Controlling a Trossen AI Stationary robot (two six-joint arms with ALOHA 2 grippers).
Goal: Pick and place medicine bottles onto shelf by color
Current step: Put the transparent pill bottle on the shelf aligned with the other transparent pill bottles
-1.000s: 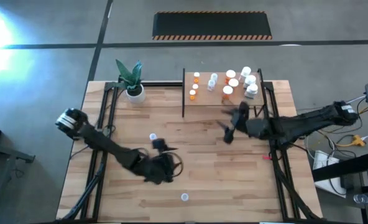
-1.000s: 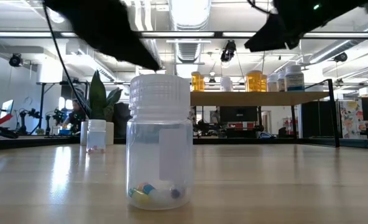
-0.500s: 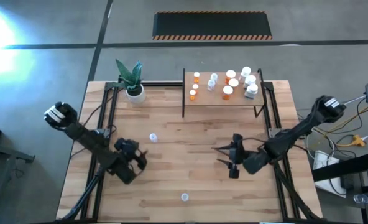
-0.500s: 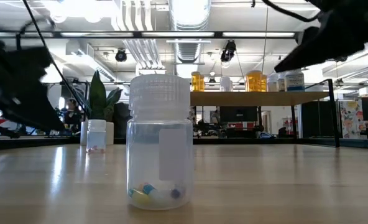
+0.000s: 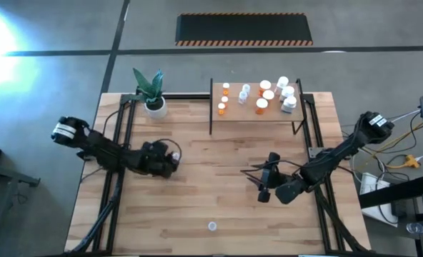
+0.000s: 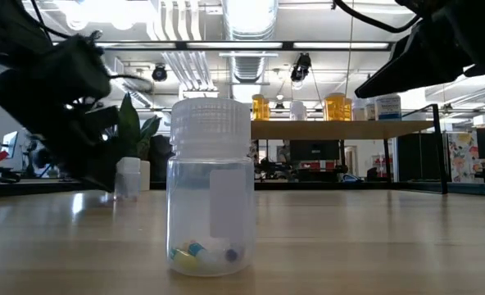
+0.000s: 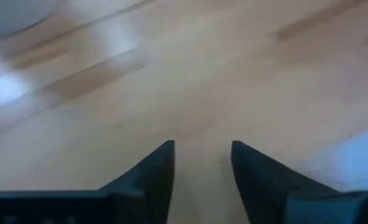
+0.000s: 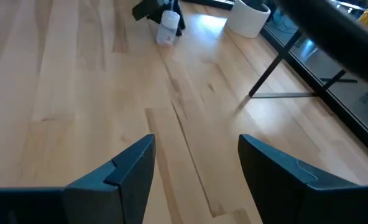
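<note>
Since the last frame I see the left hand (image 5: 170,158) swing up-frame to the small clear bottle (image 5: 174,155) at centre-left of the bench (image 5: 219,200); fingers narrowed beside it, nothing between them. Right hand (image 5: 261,183) spread, empty, centre-right. Shelf (image 5: 258,118) top-centre holds orange and white bottles. Another clear bottle (image 5: 211,226) sits bottom-centre.

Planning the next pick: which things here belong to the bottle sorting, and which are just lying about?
Job: small clear white-capped bottle alone at the front; second clear bottle beside left gripper; white and orange bottles on the light-wood shelf.
Lying about: green plant in white pot.
</note>
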